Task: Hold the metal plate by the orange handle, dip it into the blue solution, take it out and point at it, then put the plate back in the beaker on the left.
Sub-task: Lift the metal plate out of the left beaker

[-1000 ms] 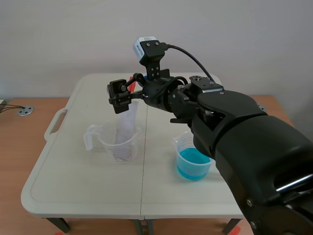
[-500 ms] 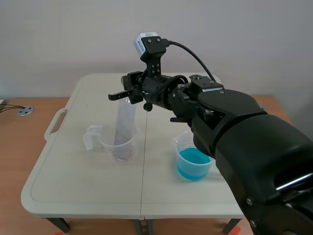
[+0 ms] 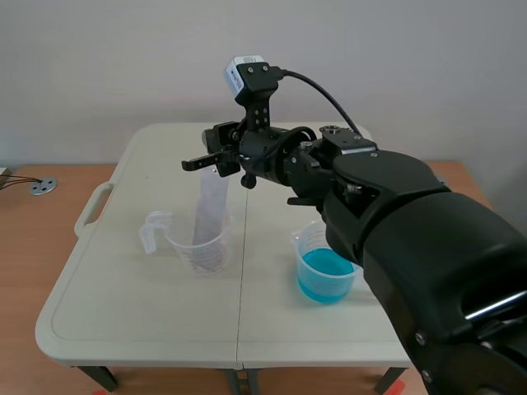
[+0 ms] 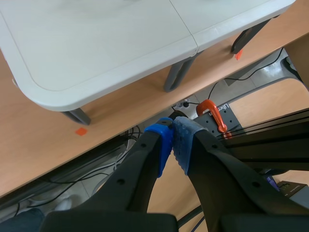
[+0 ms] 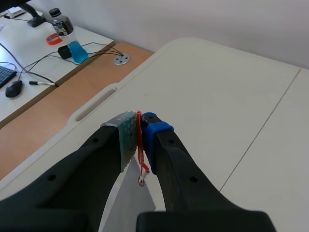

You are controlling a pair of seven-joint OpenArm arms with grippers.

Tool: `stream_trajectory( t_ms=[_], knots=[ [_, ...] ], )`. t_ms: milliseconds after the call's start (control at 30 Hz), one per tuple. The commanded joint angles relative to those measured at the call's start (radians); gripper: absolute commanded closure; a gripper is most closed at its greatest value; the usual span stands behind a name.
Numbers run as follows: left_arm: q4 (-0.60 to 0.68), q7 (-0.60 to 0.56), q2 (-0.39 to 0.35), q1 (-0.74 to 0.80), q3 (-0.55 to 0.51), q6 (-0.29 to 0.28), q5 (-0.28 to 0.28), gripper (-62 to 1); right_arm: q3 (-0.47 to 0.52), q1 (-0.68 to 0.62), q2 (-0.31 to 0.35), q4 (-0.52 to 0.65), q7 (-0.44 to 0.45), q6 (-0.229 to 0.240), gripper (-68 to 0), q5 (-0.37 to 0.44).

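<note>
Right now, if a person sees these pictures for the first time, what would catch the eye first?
First the big black right arm, crossing the table from the picture's right, its hand pinching the thin orange handle of the metal plate. The plate stands leaning in the clear beaker on the table's left half. Next the bright blue solution in the second beaker beside the arm.

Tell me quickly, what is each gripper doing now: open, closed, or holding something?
Left gripper: closed, empty.
Right gripper: closed on the orange handle of the plate.
</note>
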Motion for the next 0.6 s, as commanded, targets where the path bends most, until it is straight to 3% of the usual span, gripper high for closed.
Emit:
stream_trajectory(
  t_ms=[0, 233, 433, 567],
  knots=[
    [0.012, -0.011, 0.005, 0.005, 0.0, -0.002, -0.006, -2.9, -0.003, 0.031, -0.011, 0.015, 0.007, 0.023, -1.1, 0.008],
    [0.012, -0.011, 0.005, 0.005, 0.0, -0.002, -0.006, -2.9, -0.003, 0.031, -0.011, 0.015, 0.006, 0.042, -1.1, 0.007],
    [0.012, -0.011, 0.005, 0.005, 0.0, -0.002, -0.006, -2.9, -0.003, 0.031, -0.011, 0.034, 0.008, 0.118, -1.1, -0.014],
    [0.012, -0.011, 0.005, 0.005, 0.0, -0.002, -0.006, -2.9, -0.003, 0.03, -0.011, 0.051, 0.007, 0.124, -1.1, -0.024]
  ],
)
